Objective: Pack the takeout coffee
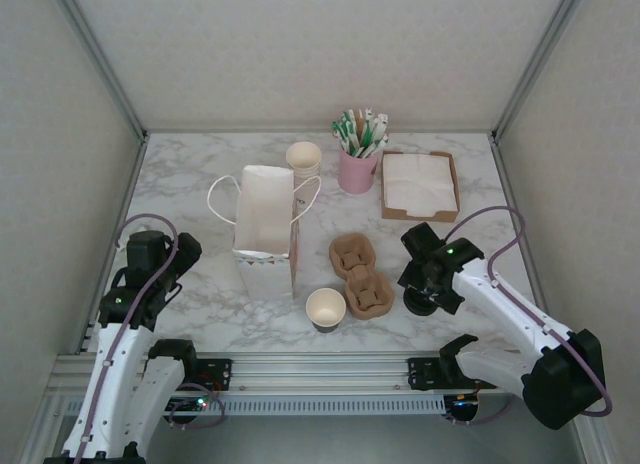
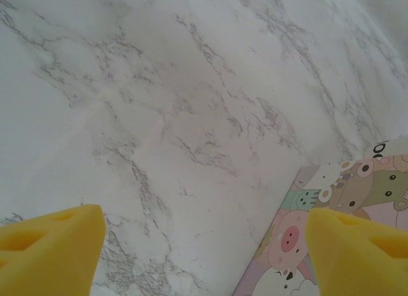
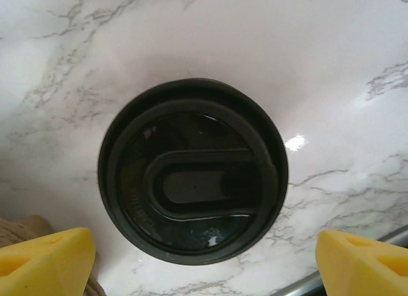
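Observation:
A black coffee lid [image 3: 192, 171] lies flat on the marble, straight below my open right gripper [image 3: 204, 264], whose yellow fingertips [image 3: 44, 258] stand wide on either side with nothing between them. From above, the lid [image 1: 419, 305] peeks out under the right gripper [image 1: 432, 276]. An open paper cup [image 1: 326, 307] stands near the front edge, beside a brown cardboard cup carrier [image 1: 360, 274]. A white paper bag [image 1: 265, 222] with handles stands left of centre, and its cartoon-printed side [image 2: 331, 245] shows by my open left gripper [image 2: 204, 251] [image 1: 170, 264], which sits left of the bag.
A stack of paper cups [image 1: 304, 159], a pink cup of stir sticks [image 1: 357, 154] and a brown tray of napkins [image 1: 420, 184] stand at the back. A corner of the carrier [image 3: 19, 229] lies close left of the lid. The table's metal front rail [image 1: 320, 369] runs just beyond.

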